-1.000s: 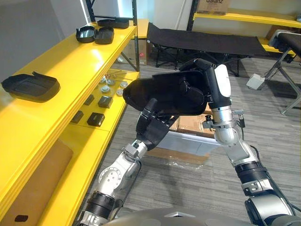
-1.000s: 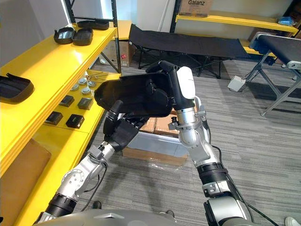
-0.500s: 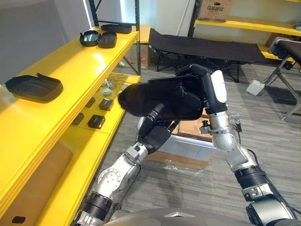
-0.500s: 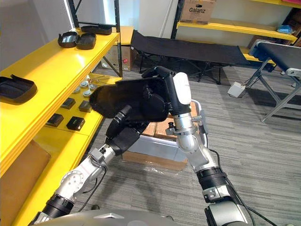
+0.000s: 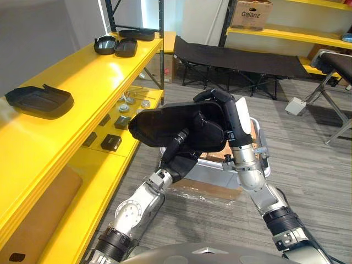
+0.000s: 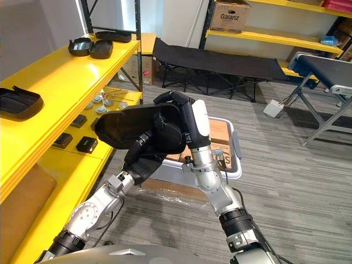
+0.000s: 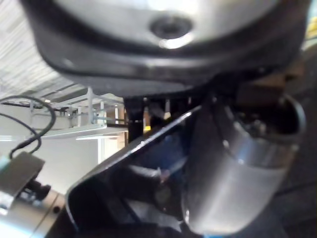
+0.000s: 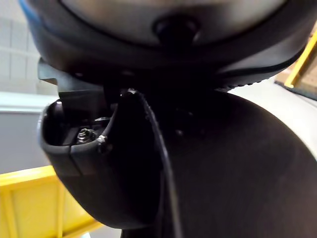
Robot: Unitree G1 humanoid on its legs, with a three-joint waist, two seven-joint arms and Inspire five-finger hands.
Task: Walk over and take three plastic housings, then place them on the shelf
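The left hand (image 5: 177, 159) sits under the big black housing (image 5: 165, 125), and I cannot tell if it grips or just props. The right hand (image 5: 231, 118) is curled tight over the housing's other end. The housing hangs in the air, beside the yellow shelf (image 5: 93, 82). Once the left hand grips it, the right should let go, and the left alone set it on the bare spot past the housing already lying there (image 5: 37, 100).

1. We show a yellow shelf (image 5: 88, 77) along the robot's left; one black plastic housing (image 5: 38, 102) lies at the near end of its top board.
2. At the far end we mark two paired housings (image 5: 114, 45), touching, and a rear housing (image 5: 136, 34) just beyond.
3. On the lower board (image 5: 118, 162) we mark small black blocks (image 5: 111, 142) and round pale parts (image 5: 132, 100).
4. On the grey floor (image 5: 313, 165) we mark a flat cardboard box (image 5: 209, 188).
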